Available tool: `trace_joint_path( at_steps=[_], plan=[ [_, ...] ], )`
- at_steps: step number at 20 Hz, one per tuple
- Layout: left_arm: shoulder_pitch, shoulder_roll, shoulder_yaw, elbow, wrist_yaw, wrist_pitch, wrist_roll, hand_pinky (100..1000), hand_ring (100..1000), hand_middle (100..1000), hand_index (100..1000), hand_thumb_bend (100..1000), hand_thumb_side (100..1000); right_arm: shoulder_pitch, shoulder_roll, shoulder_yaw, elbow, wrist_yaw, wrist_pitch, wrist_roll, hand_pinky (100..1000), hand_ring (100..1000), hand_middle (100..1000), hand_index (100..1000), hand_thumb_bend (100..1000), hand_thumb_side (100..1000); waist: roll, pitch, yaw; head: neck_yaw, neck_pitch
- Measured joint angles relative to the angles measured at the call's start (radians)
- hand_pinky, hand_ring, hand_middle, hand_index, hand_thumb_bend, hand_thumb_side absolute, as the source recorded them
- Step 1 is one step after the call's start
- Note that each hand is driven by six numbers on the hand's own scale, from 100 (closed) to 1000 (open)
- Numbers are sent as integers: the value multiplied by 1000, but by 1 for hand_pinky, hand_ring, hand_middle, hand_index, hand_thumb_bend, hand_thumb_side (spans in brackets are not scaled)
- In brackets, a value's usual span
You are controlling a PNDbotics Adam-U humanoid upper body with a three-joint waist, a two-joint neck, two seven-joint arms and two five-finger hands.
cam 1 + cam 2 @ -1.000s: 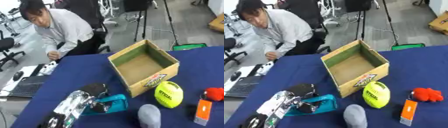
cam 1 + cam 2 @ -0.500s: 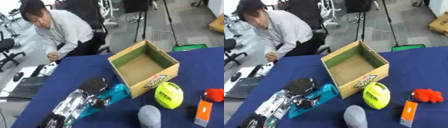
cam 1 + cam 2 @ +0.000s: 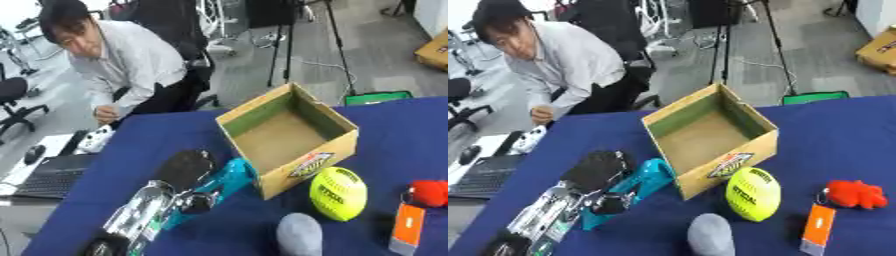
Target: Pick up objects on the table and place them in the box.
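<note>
The teal object (image 3: 636, 185) sits gripped in the left hand (image 3: 601, 172), whose fingers are curled round it just beside the box's near left corner; whether its tip touches the cardboard cannot be told. Nearest along the bottom edge, a rounded grey thing (image 3: 711, 234) lies on the blue table (image 3: 842, 140), with an orange and white card-like item (image 3: 817, 229) to its right. Slightly farther, the yellow-green ball (image 3: 752, 193) rests just beside the box's front wall, and a red fuzzy object (image 3: 854, 194) lies near the right edge. The left arm's silver and black forearm (image 3: 138, 220) comes in from the lower left corner. Beyond these, the open cardboard box (image 3: 756, 149) stands with a printed logo on its front face. The right hand shows in neither view.
</note>
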Motion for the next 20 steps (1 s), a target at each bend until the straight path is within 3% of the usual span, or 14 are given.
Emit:
trace_joint_path(
  at_steps=[7, 12, 20],
  plan=[
    [2, -7, 0, -15, -111, -8, 96, 698, 520, 456, 504, 282, 160, -1, 0, 0, 0, -1, 0, 0, 862, 842, 801, 789, 100, 818, -2, 2, 0, 0, -8],
    [2, -8, 0, -15, -184, -13, 152, 697, 512, 452, 507, 304, 154, -4, 0, 0, 0, -3, -1, 0, 862, 842, 802, 789, 100, 817, -2, 5, 0, 0, -12],
    [2, -16, 0, -9, -209, -15, 184, 686, 495, 445, 508, 326, 143, -9, 0, 0, 0, -4, -1, -1, 862, 842, 802, 789, 100, 818, -2, 7, 0, 0, -19]
  ],
)
